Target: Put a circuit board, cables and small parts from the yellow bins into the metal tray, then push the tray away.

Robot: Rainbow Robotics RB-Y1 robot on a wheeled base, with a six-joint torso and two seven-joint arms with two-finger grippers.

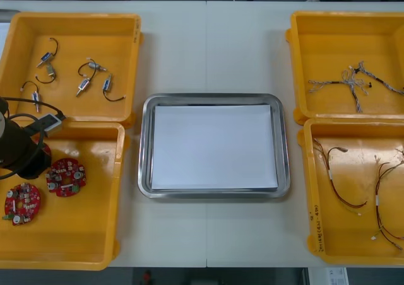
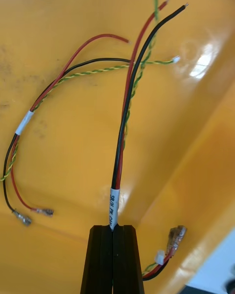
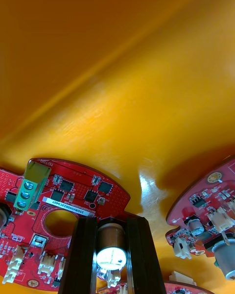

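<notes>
Now grasp step: left gripper (image 3: 111, 225) clamps circuit board (image 3: 73, 196), right gripper (image 2: 113, 230) pinches cable (image 2: 125, 122); next, lift both toward metal tray (image 1: 213, 99).

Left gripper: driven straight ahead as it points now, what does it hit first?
The red circuit board: the left gripper is shut on its cylindrical part, so the board's face probably comes first.

A rectangular shiny metal tray (image 1: 144, 147), white inside, lies flat between four yellow plastic bins (image 1: 76, 18). Round red circuit boards (image 1: 65, 176) lie near left, small metal parts (image 1: 83, 85) far left, twisted blue and white cables (image 1: 351, 83) far right, and red and black cables (image 2: 114, 198) near right.
</notes>
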